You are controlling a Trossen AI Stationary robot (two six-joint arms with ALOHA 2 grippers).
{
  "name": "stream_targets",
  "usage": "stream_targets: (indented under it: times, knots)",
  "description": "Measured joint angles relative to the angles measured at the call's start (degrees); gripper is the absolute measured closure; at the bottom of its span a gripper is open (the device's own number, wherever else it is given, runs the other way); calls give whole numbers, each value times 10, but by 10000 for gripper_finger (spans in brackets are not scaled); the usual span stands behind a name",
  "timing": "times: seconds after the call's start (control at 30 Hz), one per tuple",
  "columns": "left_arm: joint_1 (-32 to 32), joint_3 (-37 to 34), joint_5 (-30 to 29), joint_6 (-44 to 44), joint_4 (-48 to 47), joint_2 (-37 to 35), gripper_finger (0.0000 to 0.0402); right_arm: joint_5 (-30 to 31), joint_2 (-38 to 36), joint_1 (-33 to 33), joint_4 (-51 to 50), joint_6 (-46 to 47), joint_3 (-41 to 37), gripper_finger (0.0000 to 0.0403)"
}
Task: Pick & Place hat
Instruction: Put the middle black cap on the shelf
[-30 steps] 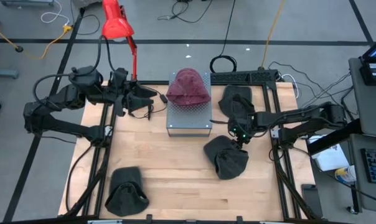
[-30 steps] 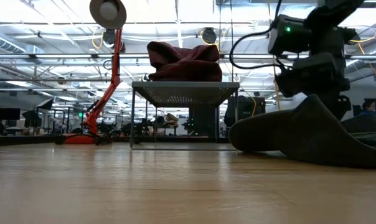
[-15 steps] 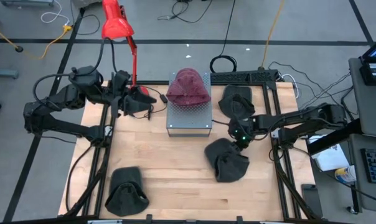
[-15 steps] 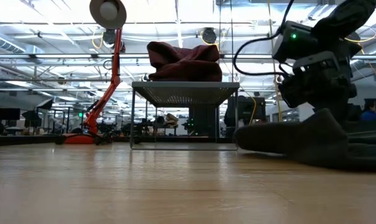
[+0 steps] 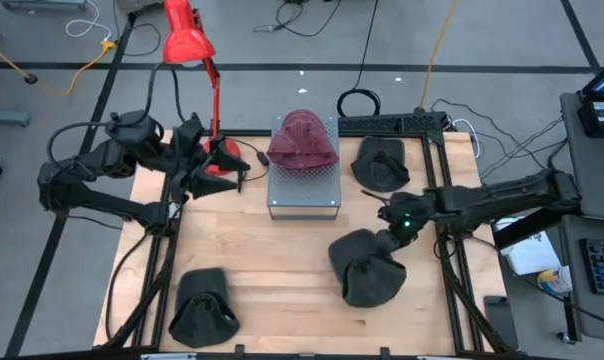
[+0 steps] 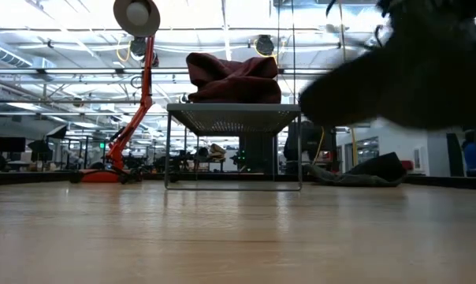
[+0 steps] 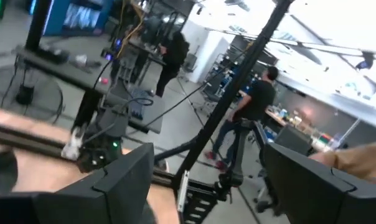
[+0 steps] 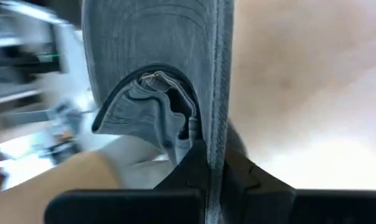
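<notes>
Your right gripper [image 8: 206, 163] is clamped on the dark hat [image 5: 367, 270], which hangs clear of the tabletop [image 5: 282, 280] near its right edge. A maroon hat [image 5: 302, 138] sits on the metal stand [image 5: 304, 190] at the back edge. Your left gripper [image 5: 225, 160], fingers spread, waits by the back-left corner beside the red lamp [image 5: 187, 35]. People [image 7: 253, 109] stand in the room beyond.

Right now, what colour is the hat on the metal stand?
Dark red, maroon hat; the high view shows it best.
</notes>
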Motion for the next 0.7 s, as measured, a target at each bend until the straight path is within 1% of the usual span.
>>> stream_targets:
  times: [0.17,0.3,0.5,0.7]
  knots:
    - [-41,0,-23,99,36,0,92,5,-70,51,95,124,0,399]
    - [-84,0,-49,201,68,1,92,32,-90,88,200,204,0,399]
    - [-148,0,-133,358,101,2,92,33,-72,116,350,307,1,399]
    - [-204,0,-252,480,100,2,92,32,-22,115,469,368,1,399]
